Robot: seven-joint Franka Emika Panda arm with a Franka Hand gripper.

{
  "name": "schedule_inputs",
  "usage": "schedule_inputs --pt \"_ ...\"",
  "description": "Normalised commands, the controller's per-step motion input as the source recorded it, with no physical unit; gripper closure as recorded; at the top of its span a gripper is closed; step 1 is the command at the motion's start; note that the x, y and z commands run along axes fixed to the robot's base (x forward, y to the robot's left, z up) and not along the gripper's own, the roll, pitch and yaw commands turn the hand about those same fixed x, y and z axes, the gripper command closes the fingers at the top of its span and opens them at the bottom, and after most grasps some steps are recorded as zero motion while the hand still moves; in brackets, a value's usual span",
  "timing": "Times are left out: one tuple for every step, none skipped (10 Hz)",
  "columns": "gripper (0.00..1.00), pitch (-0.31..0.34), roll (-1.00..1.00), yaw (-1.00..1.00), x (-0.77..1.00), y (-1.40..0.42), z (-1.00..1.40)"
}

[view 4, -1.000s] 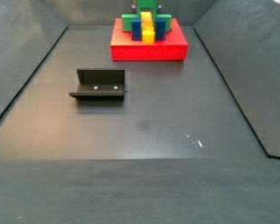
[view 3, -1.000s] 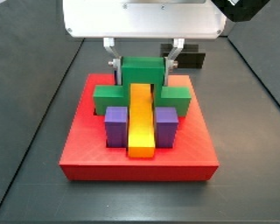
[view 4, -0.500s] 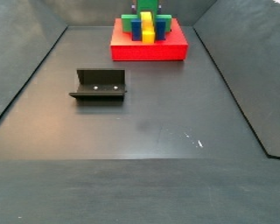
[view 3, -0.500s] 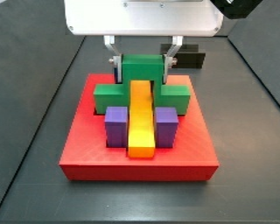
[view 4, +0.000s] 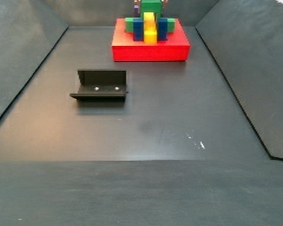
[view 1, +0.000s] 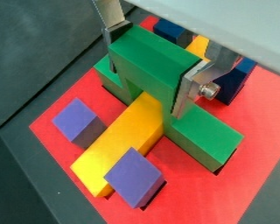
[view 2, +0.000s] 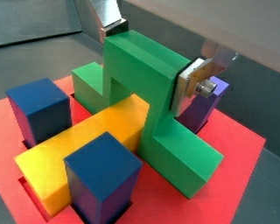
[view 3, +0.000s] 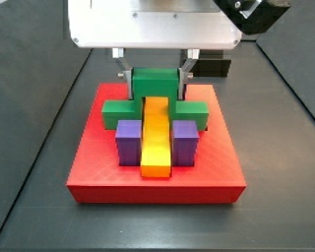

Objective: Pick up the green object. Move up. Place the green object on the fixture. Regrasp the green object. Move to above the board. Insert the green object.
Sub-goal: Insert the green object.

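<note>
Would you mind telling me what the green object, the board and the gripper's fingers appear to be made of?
The green object, held between the plates of the gripper over the board, looks like matte plastic: flat, even colour and crisp edges. The board seems the same kind of matte red plastic, though its surface is slightly grainy. The fingers look like brushed metal: silver sheen and a bolt head.

Floor: a dark grey matte sheet (view 4: 144, 132) is lying flat and filling most of both side views; it is also showing as a plain grey patch in a wrist view (view 1: 25, 52).
Side walls: dark grey panels (view 4: 20, 79) are sloping up and outward from the floor on either side.
Back wall: a dark panel (view 4: 96, 11) is closing the far end.
Seams: dark thin lines (view 3: 289, 98) are running where floor and walls meet.
Light: a small bright glint (view 4: 194, 139) is showing on the floor.
</note>
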Motion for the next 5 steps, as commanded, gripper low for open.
schedule_inputs --pt "1.00 -0.046 -0.11 0.04 0.00 0.00 -0.28" --pt "1.00 -0.110 -0.04 0.06 0.06 0.00 -0.56" --pt "1.00 -0.124 0.01 0.08 0.07 0.00 -0.85" --pt "1.00 -0.111 0.09 0.10 0.07 0.00 -0.93" --pt "1.00 -0.079 0.20 0.09 0.00 -0.07 -0.89"
